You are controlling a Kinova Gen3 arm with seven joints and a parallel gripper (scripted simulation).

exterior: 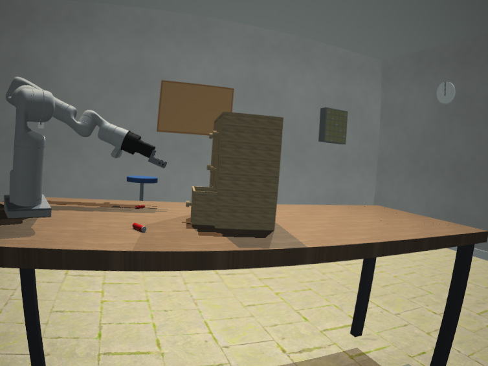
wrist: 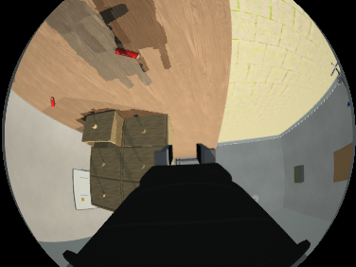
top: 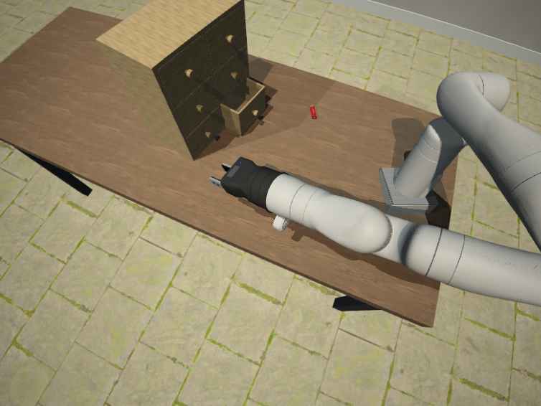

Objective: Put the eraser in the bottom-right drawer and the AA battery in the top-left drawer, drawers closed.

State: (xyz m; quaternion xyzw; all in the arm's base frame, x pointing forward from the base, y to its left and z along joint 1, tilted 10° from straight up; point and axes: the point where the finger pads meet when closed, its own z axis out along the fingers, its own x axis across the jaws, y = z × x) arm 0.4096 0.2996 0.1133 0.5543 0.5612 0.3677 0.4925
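The small chest [top: 143, 96] [exterior: 248, 169] [wrist: 134, 153] stands upright, with two columns of three drawers. The right bottom drawer [top: 247, 120] [exterior: 203, 208] [wrist: 101, 132] sticks out; the others look pushed in, including the left top drawer [top: 179, 85]. No eraser shows; the open drawer's floor is mostly hidden. One red cylinder [top: 313, 111] [exterior: 138, 227] [wrist: 52, 101] lies on the table off the chest's right front. Another red cylinder [exterior: 140, 206] [wrist: 127, 53] lies nearer the arm's side. I cannot tell which is the AA battery. My gripper [top: 219, 173] [exterior: 162, 163] [wrist: 184, 151] is open and empty, above the table, in front of the chest's left side.
The arm's base [top: 406, 203] [exterior: 27, 210] stands at the table's end opposite the chest. The table's long edge [top: 209, 235] runs past the chest's left side. The arm hides the second red cylinder in the top view. The open drawer juts out low, towards the arm's base.
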